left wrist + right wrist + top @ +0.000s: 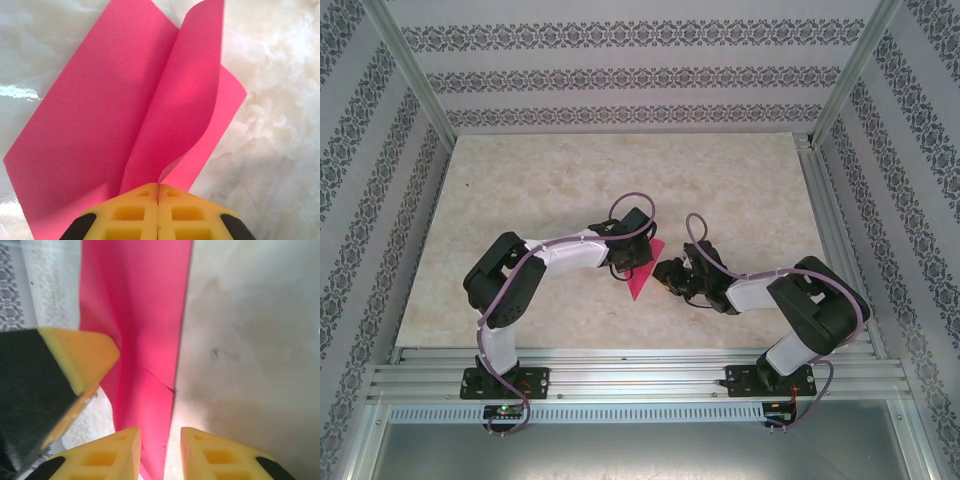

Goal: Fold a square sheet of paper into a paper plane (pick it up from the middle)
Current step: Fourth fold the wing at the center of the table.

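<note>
Your left claw point(158, 189) is closed on a raised fold of the paper point(95, 125). The rest of the paper lies flat on the worktop point(570, 180), near the middle. Your right claw point(160, 435) is open, with one finger on each side of the paper's edge.

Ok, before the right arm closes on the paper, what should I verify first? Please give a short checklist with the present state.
1. Left gripper holds the square sheet of paper: jaws shut on its edge, ok.
2. Right gripper in position: jaws open, the sheet passes between them, ok.
3. Flap flat enough for a crease: it curls upward, not ok.
4. Dark line on the sheet: tear or crease, cannot tell.
5. Gap between the two grippers: very close in the top view, contact cannot tell.
</note>
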